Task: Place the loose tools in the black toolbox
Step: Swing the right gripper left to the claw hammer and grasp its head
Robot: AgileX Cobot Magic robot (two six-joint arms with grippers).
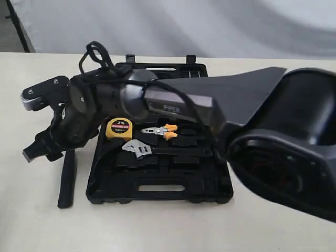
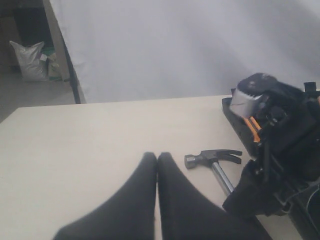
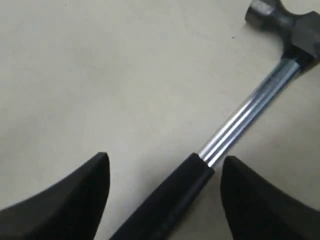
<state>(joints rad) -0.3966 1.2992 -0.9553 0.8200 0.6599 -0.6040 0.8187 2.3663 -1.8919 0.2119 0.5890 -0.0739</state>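
Note:
The claw hammer (image 3: 240,125) lies flat on the table to the left of the black toolbox (image 1: 157,187). Its chrome shaft and black handle run between the spread fingers of my right gripper (image 3: 165,159), which is open and touches neither side. In the exterior view the right arm reaches across the toolbox, its gripper (image 1: 50,149) low over the hammer handle (image 1: 67,181). The adjustable wrench (image 1: 139,148) rests inside the toolbox. My left gripper (image 2: 157,157) is shut and empty, hovering over bare table a little short of the hammer head (image 2: 212,159).
A yellow tape measure (image 1: 118,128) and orange-handled pliers (image 1: 164,131) sit in the toolbox recesses. The toolbox lid (image 1: 157,68) lies open behind the arm. The right arm's large link (image 1: 283,142) blocks much of the exterior view's right side.

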